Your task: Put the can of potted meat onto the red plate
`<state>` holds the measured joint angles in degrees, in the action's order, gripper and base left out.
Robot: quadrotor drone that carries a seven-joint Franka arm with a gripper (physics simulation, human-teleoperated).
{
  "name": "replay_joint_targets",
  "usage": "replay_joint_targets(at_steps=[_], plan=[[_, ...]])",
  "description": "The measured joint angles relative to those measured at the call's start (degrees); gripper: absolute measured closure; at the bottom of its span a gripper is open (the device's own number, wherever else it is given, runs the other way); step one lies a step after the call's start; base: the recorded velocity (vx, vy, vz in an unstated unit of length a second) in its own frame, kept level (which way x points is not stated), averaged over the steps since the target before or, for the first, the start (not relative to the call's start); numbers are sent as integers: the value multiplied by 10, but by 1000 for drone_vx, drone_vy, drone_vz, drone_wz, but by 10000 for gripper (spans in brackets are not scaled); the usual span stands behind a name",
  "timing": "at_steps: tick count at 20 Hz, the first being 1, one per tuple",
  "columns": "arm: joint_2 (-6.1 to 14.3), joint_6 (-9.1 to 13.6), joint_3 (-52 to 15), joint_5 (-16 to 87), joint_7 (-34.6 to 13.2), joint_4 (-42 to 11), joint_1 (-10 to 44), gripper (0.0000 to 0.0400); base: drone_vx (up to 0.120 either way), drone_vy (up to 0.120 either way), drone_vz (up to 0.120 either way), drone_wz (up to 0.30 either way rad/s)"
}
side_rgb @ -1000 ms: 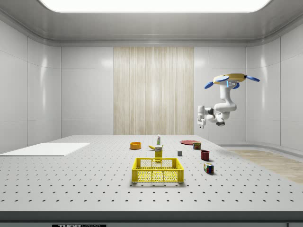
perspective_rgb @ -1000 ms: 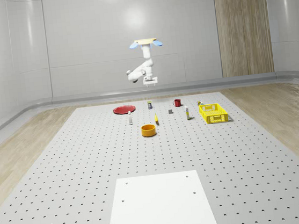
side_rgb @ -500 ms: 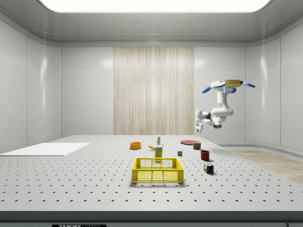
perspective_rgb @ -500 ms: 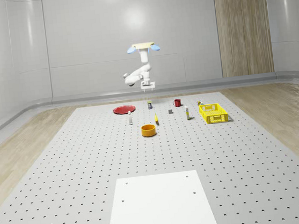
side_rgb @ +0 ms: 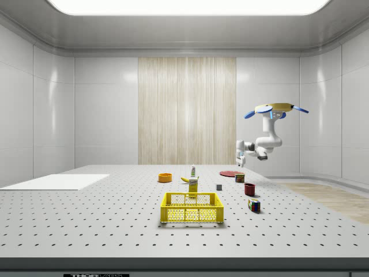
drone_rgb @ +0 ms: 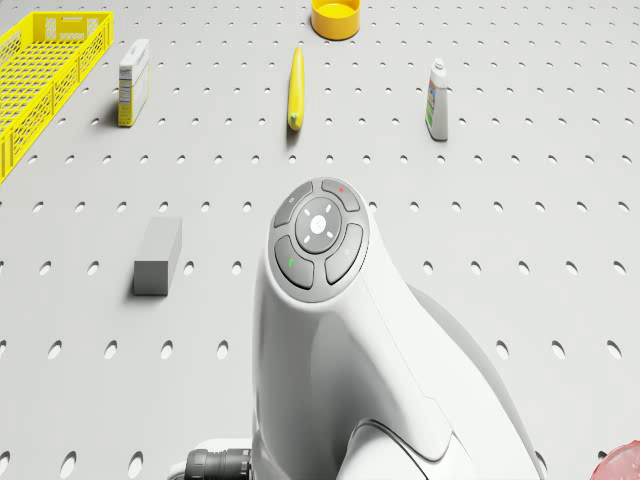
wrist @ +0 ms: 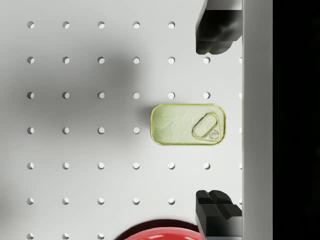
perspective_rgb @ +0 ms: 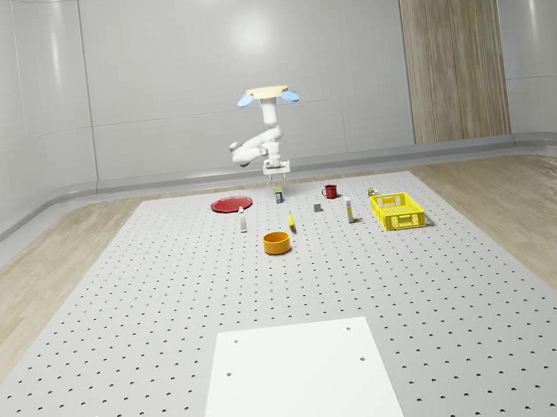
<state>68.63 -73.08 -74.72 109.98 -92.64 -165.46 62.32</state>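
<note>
Pale green and ring-pulled, the lid of the can of potted meat [wrist: 188, 125] is seen from above on the perforated surface [wrist: 80, 150], between the spread fingers [wrist: 216, 30] of the hand [wrist: 218, 120], which is held above it without contact. The red plate [wrist: 159, 234] lies just beside the can. The drone [perspective_rgb: 265, 94] is seen hovering over the far end of the surface, beside the red plate, with the hand pointed down.

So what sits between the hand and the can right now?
Nothing. In the wrist view the open hand hangs above the can, whose lid shows whole between the fingers; around it is bare table. The drone hovers over it.
</note>
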Motion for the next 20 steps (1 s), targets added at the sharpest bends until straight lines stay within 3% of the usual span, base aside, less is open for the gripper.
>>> replay_joint_targets(at_steps=[10,20], plan=[[26,-24,-7,-13,-8,2,8,0,0,-12,-120,0],[57,-66,30,16,-6,10,9,0,0,0,-4,0]])
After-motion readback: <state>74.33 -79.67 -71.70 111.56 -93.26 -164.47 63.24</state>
